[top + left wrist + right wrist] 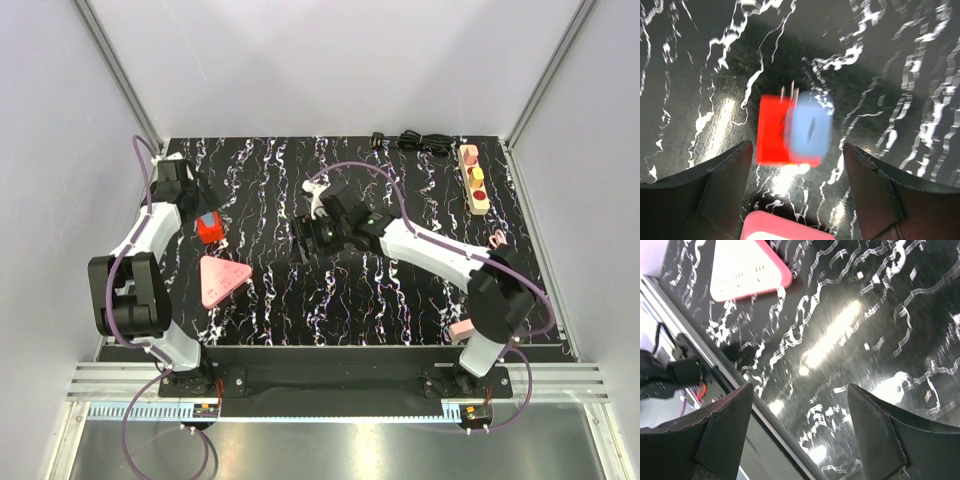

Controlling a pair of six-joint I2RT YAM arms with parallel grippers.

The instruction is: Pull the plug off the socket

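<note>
- Socket: long beige strip lying flat at the far right corner of the table, close to the right edge. Long axis set near-to-far across the table, with the near end angled slightly toward the right edge. Row of a pink block, a yellow block and a round red piece on top.
- Left gripper: over the table's left side, about halfway between near and far edges. Jaws spread apart and gripping nothing.
- Red block: resting on the table's left side, seen in the left wrist view in the gap ahead of the fingertips, clear of both. Blue face toward the right; badly blurred, so finer detail not readable.
- Right gripper: above the table's middle. Jaws wide apart, with only bare marbled surface between them.
- Pink triangular strip: flat on the table's left half, nearer the near edge than the red block.
- Black cable: bundled along the table's far edge, right of centre.
</note>
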